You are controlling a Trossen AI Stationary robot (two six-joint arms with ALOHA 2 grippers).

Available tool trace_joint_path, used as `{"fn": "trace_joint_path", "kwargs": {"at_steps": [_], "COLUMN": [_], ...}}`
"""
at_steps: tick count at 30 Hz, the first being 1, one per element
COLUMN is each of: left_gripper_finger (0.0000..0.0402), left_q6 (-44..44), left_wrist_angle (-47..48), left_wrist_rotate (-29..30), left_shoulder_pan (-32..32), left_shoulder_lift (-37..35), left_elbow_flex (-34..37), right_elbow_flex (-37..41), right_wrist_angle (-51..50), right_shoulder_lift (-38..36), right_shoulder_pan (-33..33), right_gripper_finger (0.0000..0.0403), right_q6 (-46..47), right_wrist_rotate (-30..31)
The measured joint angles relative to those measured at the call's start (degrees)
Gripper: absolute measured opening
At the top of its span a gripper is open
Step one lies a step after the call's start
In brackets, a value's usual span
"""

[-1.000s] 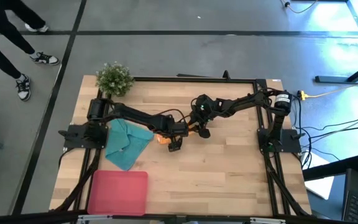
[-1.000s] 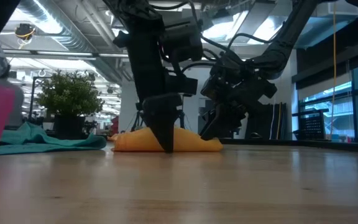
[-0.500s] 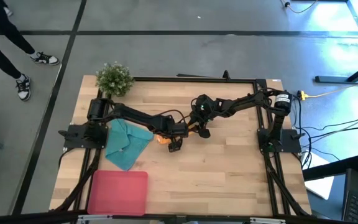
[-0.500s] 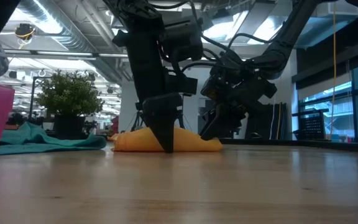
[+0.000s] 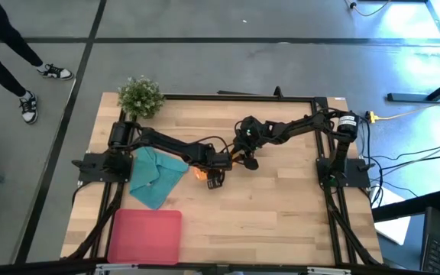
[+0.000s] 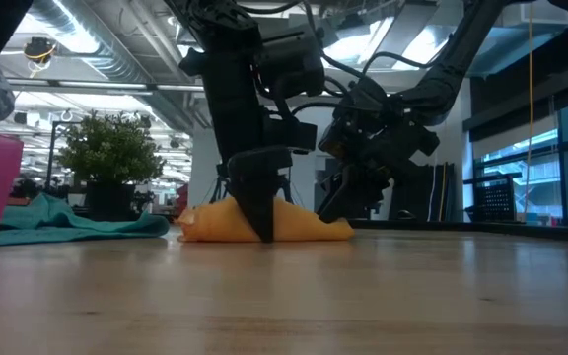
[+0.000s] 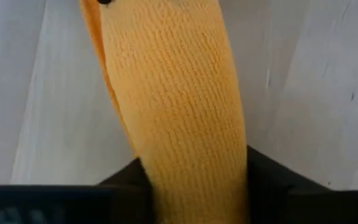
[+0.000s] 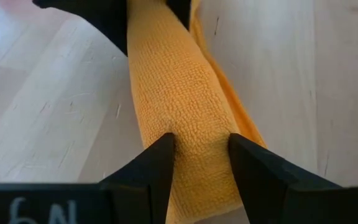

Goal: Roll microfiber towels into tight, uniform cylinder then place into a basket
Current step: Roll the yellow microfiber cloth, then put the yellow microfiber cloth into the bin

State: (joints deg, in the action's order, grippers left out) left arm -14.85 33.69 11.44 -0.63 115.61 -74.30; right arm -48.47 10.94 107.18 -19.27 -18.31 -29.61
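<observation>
the left gripper (image 5: 213, 178) has its two dark fingers closed in on one end of the rolled bright orange microfiber towel (image 8: 182, 106), pinching the nubbly cloth between them. the right gripper (image 8: 199, 163) clasps the other end, its jaws narrowed onto the roll. the towel lies as a thick, finely knitted cylinder near the middle of the pale wooden table (image 5: 281, 206). the crumpled teal microfiber towel (image 5: 155, 176) lies by the left edge, the shallow pink-red rectangular basket (image 5: 145, 235) near the front left corner.

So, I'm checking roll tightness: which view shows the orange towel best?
The right wrist view: the orange towel runs down the middle of it as a roll. The left wrist view shows one end, the low view a side-on mound, the high view a sliver.
</observation>
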Motion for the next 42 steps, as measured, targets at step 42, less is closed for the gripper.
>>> {"fn": "trace_joint_path", "kwargs": {"at_steps": [42], "left_gripper_finger": [0.0003], "left_q6": [-5.82], "left_wrist_angle": [11.62], "left_wrist_rotate": [0.66], "left_shoulder_pan": [-6.08], "left_shoulder_lift": [-7.24], "left_elbow_flex": [-1.44], "right_elbow_flex": [-0.02], "right_wrist_angle": [-33.36], "right_shoulder_lift": [-33.68], "right_shoulder_pan": [0.10], "right_gripper_finger": [0.0157], "right_q6": [3.03], "right_wrist_rotate": [14.72]}}
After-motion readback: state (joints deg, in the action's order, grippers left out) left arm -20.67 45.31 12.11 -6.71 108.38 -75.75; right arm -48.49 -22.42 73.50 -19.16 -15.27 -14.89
